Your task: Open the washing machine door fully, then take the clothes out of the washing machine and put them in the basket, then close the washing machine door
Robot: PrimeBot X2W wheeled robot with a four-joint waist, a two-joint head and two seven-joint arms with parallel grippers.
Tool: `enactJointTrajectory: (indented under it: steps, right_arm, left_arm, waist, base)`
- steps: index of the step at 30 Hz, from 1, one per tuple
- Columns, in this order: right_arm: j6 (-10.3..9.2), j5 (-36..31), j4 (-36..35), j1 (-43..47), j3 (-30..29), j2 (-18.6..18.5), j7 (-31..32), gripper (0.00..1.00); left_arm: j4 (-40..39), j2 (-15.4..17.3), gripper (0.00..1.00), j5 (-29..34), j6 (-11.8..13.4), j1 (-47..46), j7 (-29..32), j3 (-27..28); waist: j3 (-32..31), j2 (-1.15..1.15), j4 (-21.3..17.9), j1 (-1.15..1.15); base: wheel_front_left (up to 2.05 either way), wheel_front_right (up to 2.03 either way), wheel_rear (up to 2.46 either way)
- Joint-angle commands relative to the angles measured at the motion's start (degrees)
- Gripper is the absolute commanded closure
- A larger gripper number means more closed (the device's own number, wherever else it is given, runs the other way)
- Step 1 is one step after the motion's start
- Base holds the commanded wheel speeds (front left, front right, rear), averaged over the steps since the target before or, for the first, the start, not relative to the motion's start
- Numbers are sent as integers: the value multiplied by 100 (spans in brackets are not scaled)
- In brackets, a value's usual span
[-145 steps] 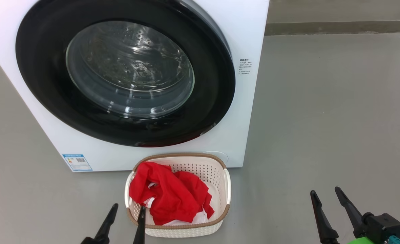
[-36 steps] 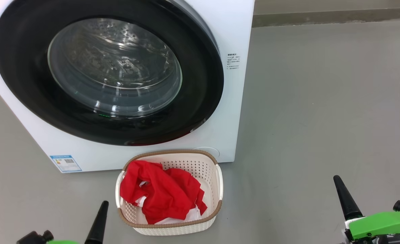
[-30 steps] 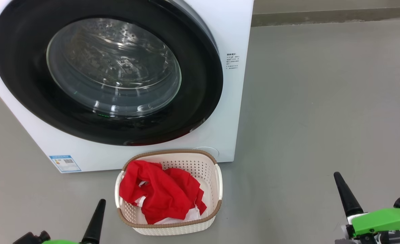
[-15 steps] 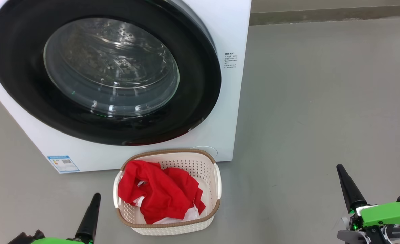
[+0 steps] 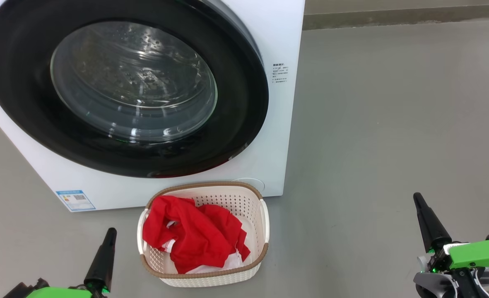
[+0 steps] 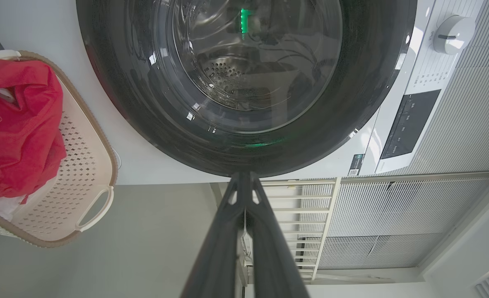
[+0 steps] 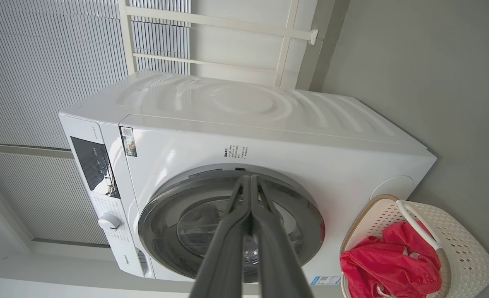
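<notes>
The washing machine door [image 5: 124, 91] sits flush in the washing machine [image 5: 277, 33], glass facing you, so back off cleanly. The left gripper [image 5: 110, 232] and right gripper [image 5: 417, 198] have their fingers pressed together, empty. The clothes [image 5: 194, 240] lie in the basket [image 5: 265, 223] just before the machine, mouth up, with its longer side seemingly along that front.

I see the white washing machine [image 5: 281, 37] standing at the far left. Its round door [image 5: 124, 89] is shut flat against the front, a glossy black rim around a bulging clear window. Just in front of its lower right corner the cream, brown-rimmed basket [image 5: 248, 207] sits upright. The red clothes [image 5: 194, 242] lie bunched across most of the basket, with some white showing.
</notes>
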Motion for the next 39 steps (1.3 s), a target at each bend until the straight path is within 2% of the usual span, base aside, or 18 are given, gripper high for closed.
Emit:
enactJointTrajectory:
  steps: [1, 39]
  right_arm:
    - [-4, 38, -142, -268, 96, -97, 29, 100]
    - [-4, 9, -140, -271, 61, -73, 57, 100]
  left_arm:
    - [-113, 49, 100, -62, -41, -234, 30, 209]
    - [-113, 33, 100, -42, -41, -236, 49, 233]
  waist:
    - [0, 0, 0, 0]
    - [0, 0, 0, 0]
  base:
    - [0, 0, 0]
    - [0, 0, 0]
